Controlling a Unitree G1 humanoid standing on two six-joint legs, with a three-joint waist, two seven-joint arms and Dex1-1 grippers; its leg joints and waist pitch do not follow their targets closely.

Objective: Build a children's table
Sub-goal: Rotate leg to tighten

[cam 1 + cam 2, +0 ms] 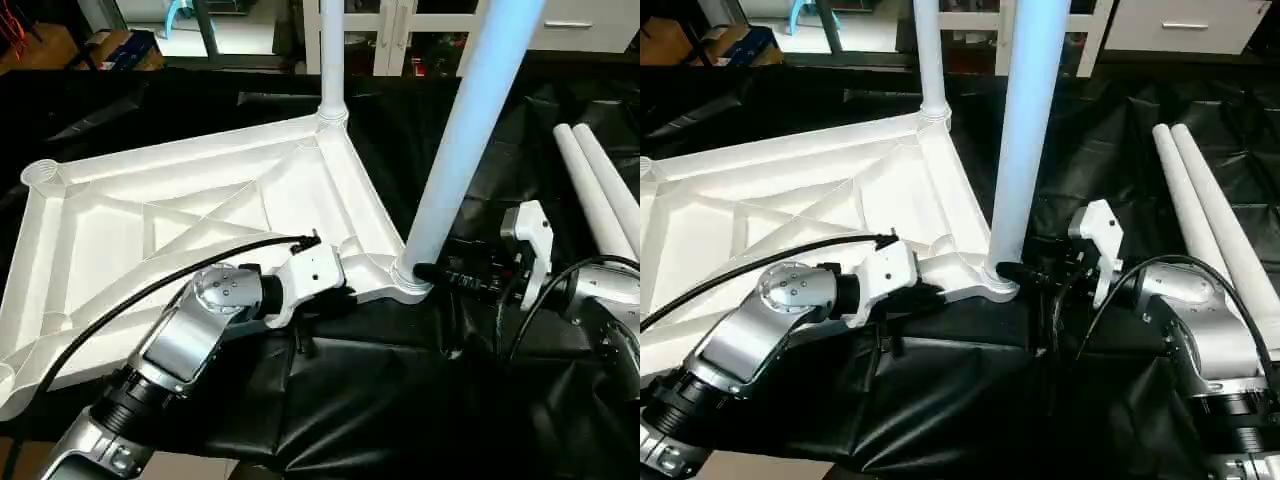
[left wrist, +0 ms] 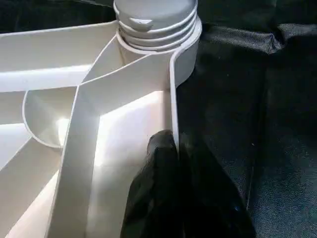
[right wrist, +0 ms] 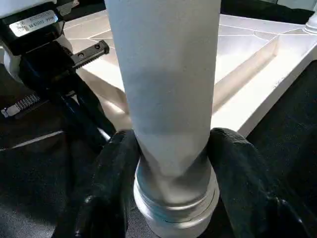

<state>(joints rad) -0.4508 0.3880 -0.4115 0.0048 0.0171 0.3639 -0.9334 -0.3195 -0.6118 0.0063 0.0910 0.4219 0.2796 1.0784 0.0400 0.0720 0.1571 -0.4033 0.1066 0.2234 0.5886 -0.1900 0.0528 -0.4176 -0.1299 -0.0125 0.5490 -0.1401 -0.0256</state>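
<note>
Looking down over my forearms, I see the table top (image 1: 180, 215) lying upside down on a black sheet (image 1: 380, 390), its X-ribbed underside facing up. 2 legs stand upright in corner sockets: the far leg (image 1: 332, 55) at the far corner, and the near leg (image 1: 465, 130) at the corner closest to my right arm, leaning slightly in the head views. 2 more spare legs (image 1: 1205, 215) lie side by side on the sheet to my right, well apart from the top.

My right gripper (image 3: 171, 163) is closed around the near leg just above the socket. In the right wrist view 1 black finger (image 3: 111, 193) presses each side of the tube, right over the ringed collar (image 3: 176, 208) where the leg enters the corner.

My left gripper (image 2: 176, 163) holds the top's outer wall (image 2: 173, 89) near that same corner. In the left wrist view the 2 black fingers sit narrow, 1 on the inner face of the wall and 1 on the outer, pinching it. The threaded base of the near leg (image 2: 156, 22) sits in its socket just beyond.

An open socket (image 1: 40, 173) shows at the far left corner.
</note>
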